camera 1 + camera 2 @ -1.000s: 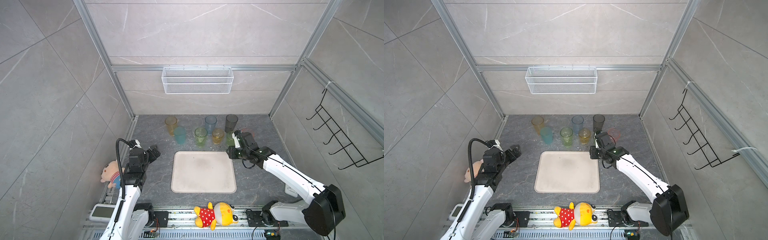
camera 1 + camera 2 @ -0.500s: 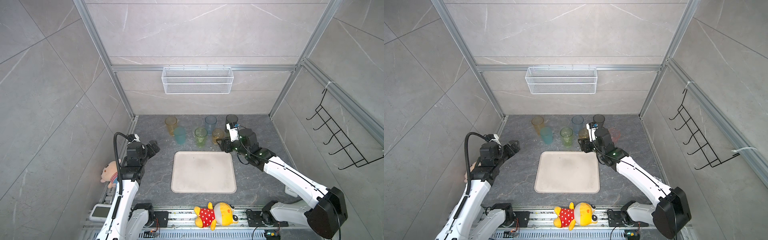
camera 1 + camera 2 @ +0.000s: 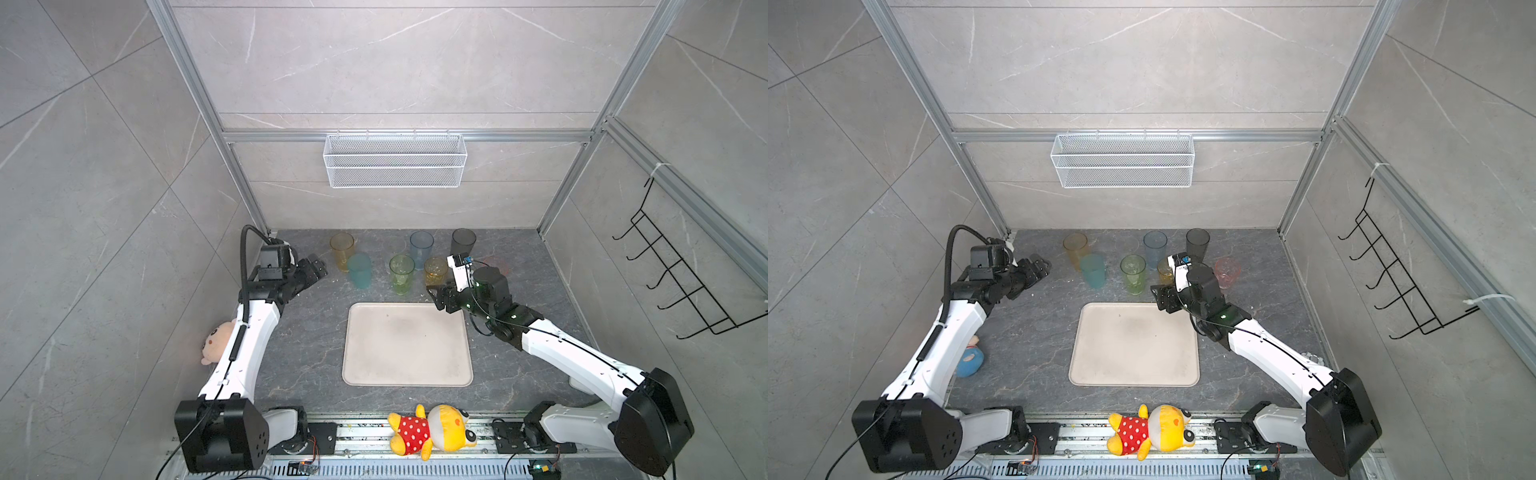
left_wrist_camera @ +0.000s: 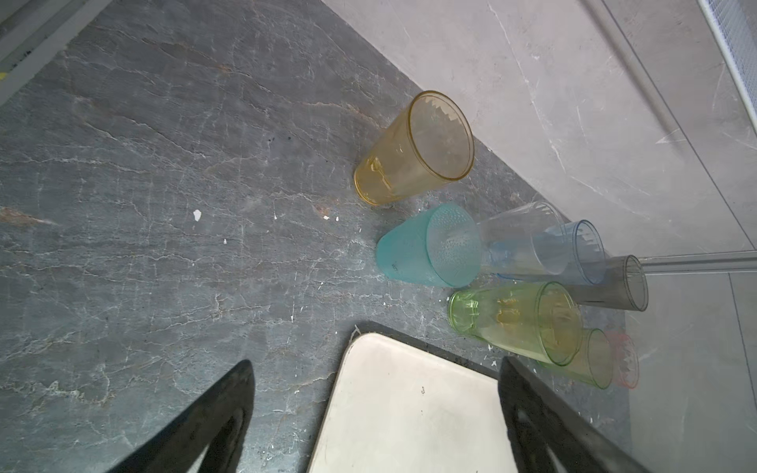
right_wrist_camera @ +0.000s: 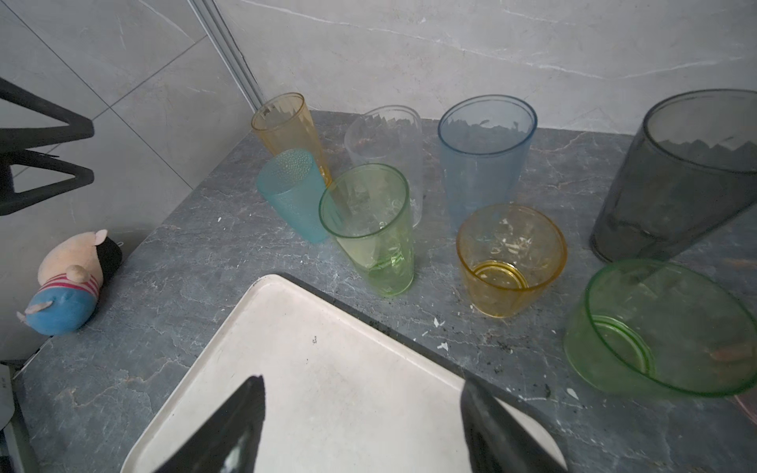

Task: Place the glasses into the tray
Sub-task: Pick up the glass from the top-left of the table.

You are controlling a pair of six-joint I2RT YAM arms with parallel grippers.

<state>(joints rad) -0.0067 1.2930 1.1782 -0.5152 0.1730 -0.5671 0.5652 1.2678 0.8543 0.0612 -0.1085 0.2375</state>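
Lying at near edge: yellow plush toy (image 3: pixel 432 430), on the rail betw. the arm bases.
Tray (image 3: pixel 407 345): beige, flat on tabletop (image 3: pixel 307 353), centred betw. both arms.
Pig plush (image 3: pixel 218 340): at left wall, partly behind left arm, approx. level w/ tray.
Right gripper (image 3: pixel 437 298): jaws spread apart, nothing held. Hovers over tray's far right corner; in right wrist view the tray surface shows betw. the jaws.
Left gripper (image 3: pixel 318 266): jaws wide apart, empty. Above tabletop, just left of the glasses, pointing toward them.
Glasses, location: all on tabletop beyond tray's far edge, apart from both grippers.
Glasses, near row (L to R): teal glass (image 3: pixel 359 270), appears mouth-up; tall green glass (image 3: pixel 402 274); short yellow glass (image 3: pixel 435 270); short green glass (image 5: pixel 655 336), hidden by right arm in both top views; pink glass (image 3: pixel 1227 272).
Glasses, far row (L to R): amber glass (image 3: pixel 342 249); clear glass (image 5: pixel 385 147); pale blue glass (image 3: pixel 421 245); smoke-grey glass (image 3: pixel 464 241). All near back wall.
Back wall: white wire basket (image 3: pixel 395 166), mounted above tabletop.
Right wall: black hook rack (image 3: pixel 681 282).
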